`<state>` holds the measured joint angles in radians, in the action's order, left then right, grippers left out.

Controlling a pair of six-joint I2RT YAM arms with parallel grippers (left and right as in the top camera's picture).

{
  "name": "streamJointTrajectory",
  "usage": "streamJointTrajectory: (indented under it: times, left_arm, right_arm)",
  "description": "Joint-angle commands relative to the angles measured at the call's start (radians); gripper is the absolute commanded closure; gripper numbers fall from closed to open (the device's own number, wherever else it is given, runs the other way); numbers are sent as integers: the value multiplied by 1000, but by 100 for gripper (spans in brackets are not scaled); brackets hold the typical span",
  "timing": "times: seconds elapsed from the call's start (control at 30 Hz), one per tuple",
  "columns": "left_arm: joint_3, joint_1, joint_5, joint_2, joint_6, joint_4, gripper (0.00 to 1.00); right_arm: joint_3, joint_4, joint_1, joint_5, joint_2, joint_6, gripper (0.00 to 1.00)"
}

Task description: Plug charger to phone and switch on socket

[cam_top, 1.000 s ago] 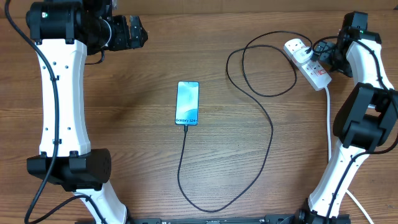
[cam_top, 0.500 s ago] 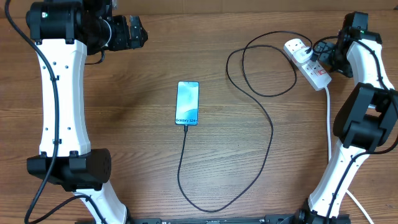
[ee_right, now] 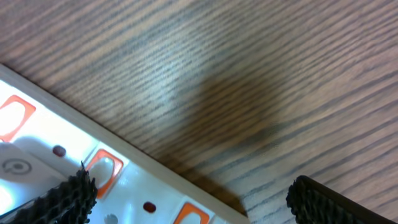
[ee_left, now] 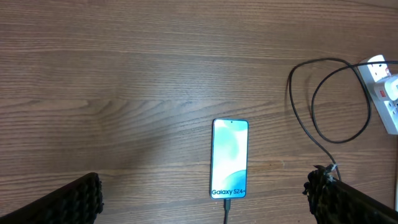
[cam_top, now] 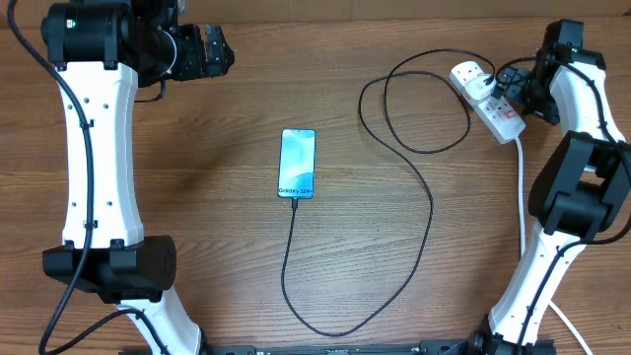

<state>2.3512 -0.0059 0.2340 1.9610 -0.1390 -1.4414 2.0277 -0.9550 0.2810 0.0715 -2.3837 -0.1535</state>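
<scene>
The phone [cam_top: 298,163] lies flat mid-table with its screen lit, and also shows in the left wrist view [ee_left: 230,158]. The black charger cable [cam_top: 430,212] runs from the phone's bottom edge, where its tip [ee_left: 227,208] meets the port. From there it loops across the table to a white plug [cam_top: 474,79] in the socket [cam_top: 490,100]. My left gripper [cam_top: 219,49] hangs open at the back left, far from the phone. My right gripper [cam_top: 513,87] is open right over the socket [ee_right: 74,177]. One of its fingers [ee_right: 62,199] is beside an orange-red switch [ee_right: 103,171].
A thick white lead [cam_top: 522,192] runs from the socket toward the front right, past the right arm's base. The cable makes a wide loop [cam_top: 426,101] left of the socket. Bare wooden table [cam_top: 197,197] surrounds the phone.
</scene>
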Motion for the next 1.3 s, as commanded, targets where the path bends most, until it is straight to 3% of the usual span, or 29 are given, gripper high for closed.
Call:
streamJointTrajectory:
  times: [0.0,0.37,0.67,1.27]
  left_arm:
    - [0,-1,-8,4,16,2,0]
    - [0,-1,-8,4,16,2,0]
    - [0,-1,-8,4,16,2,0]
    - [0,-1,-8,4,16,2,0]
  right_arm:
    - [-12,-8,3,-30,-57,6,0]
    - [29,-39,11,-48,-69,5,0]
    - [149,-71,35,-7,31,-59,0]
    - [29,16,49,-67,-21,-83,0]
